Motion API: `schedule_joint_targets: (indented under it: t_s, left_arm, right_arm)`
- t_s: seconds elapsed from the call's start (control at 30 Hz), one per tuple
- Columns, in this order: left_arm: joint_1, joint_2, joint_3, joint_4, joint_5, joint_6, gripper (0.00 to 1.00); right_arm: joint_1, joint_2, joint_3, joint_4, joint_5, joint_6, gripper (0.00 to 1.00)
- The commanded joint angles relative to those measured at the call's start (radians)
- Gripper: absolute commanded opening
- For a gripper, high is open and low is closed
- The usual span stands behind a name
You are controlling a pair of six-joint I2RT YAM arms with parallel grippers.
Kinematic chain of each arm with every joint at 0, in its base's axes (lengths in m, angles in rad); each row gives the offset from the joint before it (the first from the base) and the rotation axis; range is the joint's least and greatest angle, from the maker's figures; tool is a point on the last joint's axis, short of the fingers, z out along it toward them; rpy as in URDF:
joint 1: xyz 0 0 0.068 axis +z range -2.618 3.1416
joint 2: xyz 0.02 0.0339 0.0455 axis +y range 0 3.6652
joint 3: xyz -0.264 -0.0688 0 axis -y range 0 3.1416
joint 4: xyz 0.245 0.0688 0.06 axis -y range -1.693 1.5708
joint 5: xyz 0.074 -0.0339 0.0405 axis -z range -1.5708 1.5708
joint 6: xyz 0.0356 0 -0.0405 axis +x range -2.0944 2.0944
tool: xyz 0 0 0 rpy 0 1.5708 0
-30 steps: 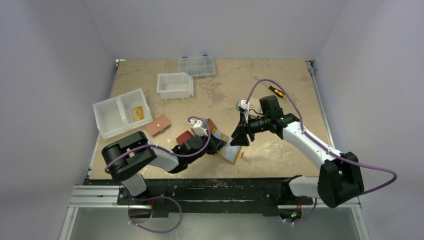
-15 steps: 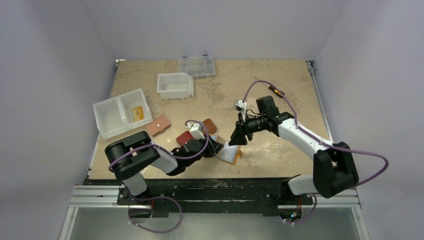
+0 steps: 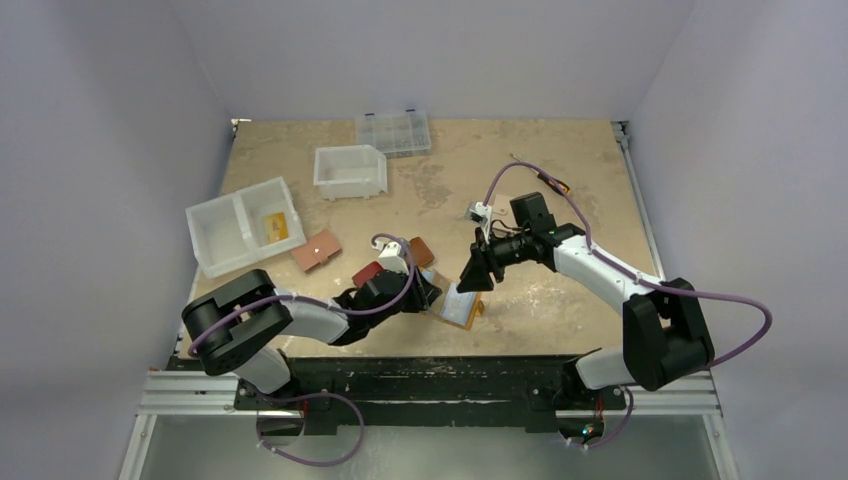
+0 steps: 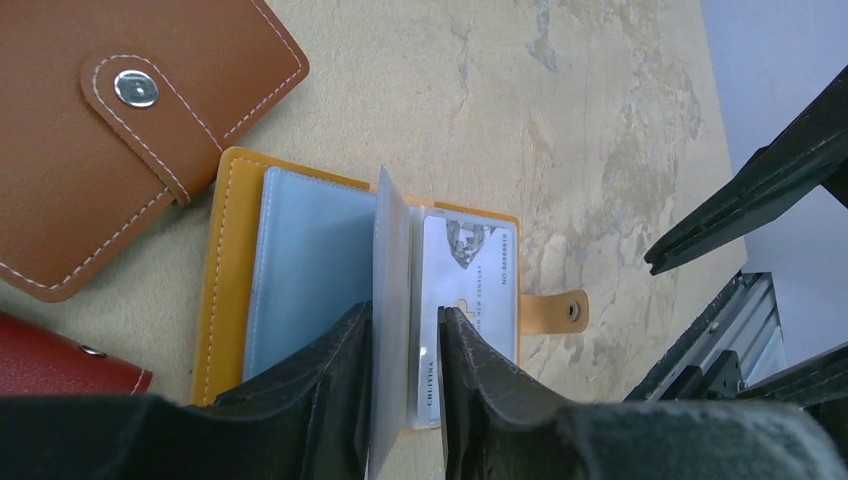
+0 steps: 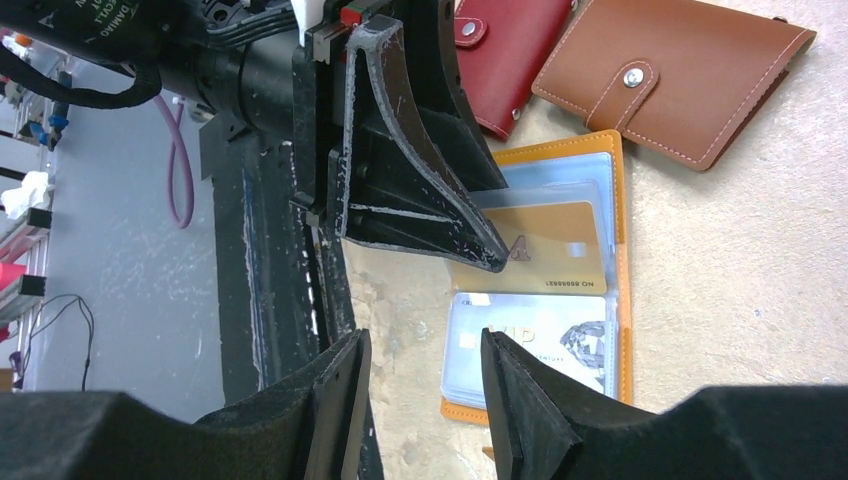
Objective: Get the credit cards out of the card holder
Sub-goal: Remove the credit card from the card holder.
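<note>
The mustard-yellow card holder [image 3: 462, 306] lies open on the table, its snap tab [image 4: 553, 311] pointing to the right. One clear sleeve [image 4: 392, 290] stands upright between the fingers of my left gripper [image 4: 403, 315]. That gripper is open: the sleeve leans on one finger and a gap shows at the other. A whitish credit card [image 4: 480, 280] sits in the pocket beside it, and a light blue page [image 4: 310, 270] lies on the other side. The right wrist view shows a gold card [image 5: 545, 255] and the whitish VIP card [image 5: 545, 345]. My right gripper [image 5: 422, 340] hovers open and empty above the holder's far right edge.
A brown wallet [image 4: 120, 120] and a dark red wallet [image 4: 50, 360] lie shut just beyond the holder. Farther left are a pinkish-brown flat piece [image 3: 317, 250], a divided white bin [image 3: 243, 226] holding a yellow card [image 3: 274, 228], another white bin [image 3: 350, 170] and a clear organiser box [image 3: 393, 132].
My left gripper's jaws have parted from shut around the upright sleeve. The right gripper has barely moved, and the left arm's elbow has swung left.
</note>
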Motion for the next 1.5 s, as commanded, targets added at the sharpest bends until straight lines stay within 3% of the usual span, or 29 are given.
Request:
schedule_joint_targets:
  t_s: [0.0,0.13,0.43,0.57,1.1,1.47]
  left_arm:
    - [0.015,-0.035,0.045,-0.046,0.039,0.047,0.31]
    - [0.028,-0.006,0.075,-0.062,0.107,0.048,0.30]
    - [0.042,0.006,0.071,-0.026,0.136,0.027,0.14]
    - [0.050,-0.005,0.065,-0.014,0.142,0.020,0.00]
    - [0.053,-0.042,-0.029,0.437,0.121,-0.048,0.00]
    - [0.049,-0.049,-0.066,0.634,0.100,-0.064,0.00]
  right_arm:
    - [-0.003,0.002,0.013,0.012,-0.023,0.010,0.51]
    - [-0.002,-0.002,0.013,0.013,-0.027,0.009,0.51]
    - [-0.003,-0.002,0.015,0.011,-0.026,0.008,0.52]
    - [-0.002,-0.001,0.017,0.004,-0.035,0.001,0.51]
    - [-0.002,0.021,0.049,-0.043,-0.080,-0.031,0.52]
    - [-0.068,-0.017,0.057,-0.046,-0.142,-0.009,0.52]
